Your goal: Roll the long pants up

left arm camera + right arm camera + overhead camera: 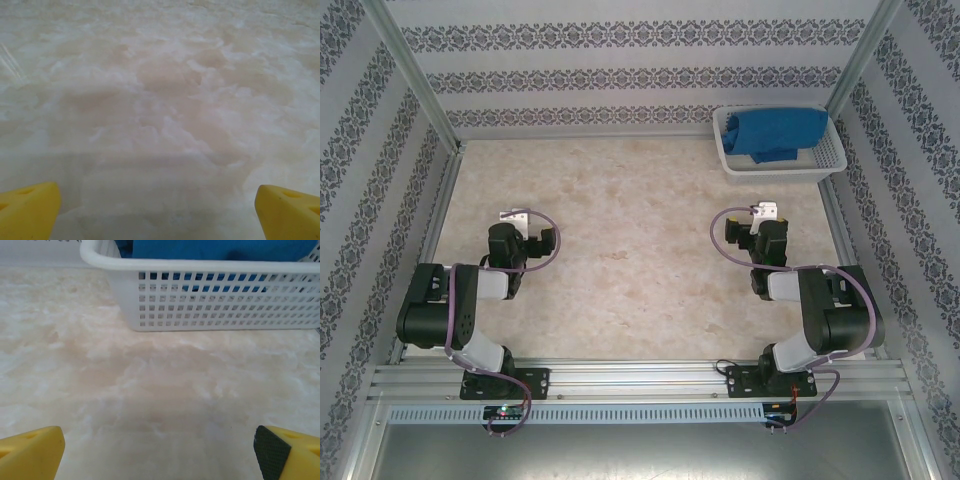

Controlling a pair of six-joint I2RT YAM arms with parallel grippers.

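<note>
The left claw [157,212] and right claw [159,452] hang wide open, empty, above the surface [630,230]. Beyond, the long pants [775,130] lie bunched inside the white basket [775,176] at the far-right corner, straight ahead of the right claw, the nearer one.

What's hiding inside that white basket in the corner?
The blue long pants are bunched up inside the white basket, poking above its rim. They cover most of the bottom, so anything lying underneath them is hidden.
</note>
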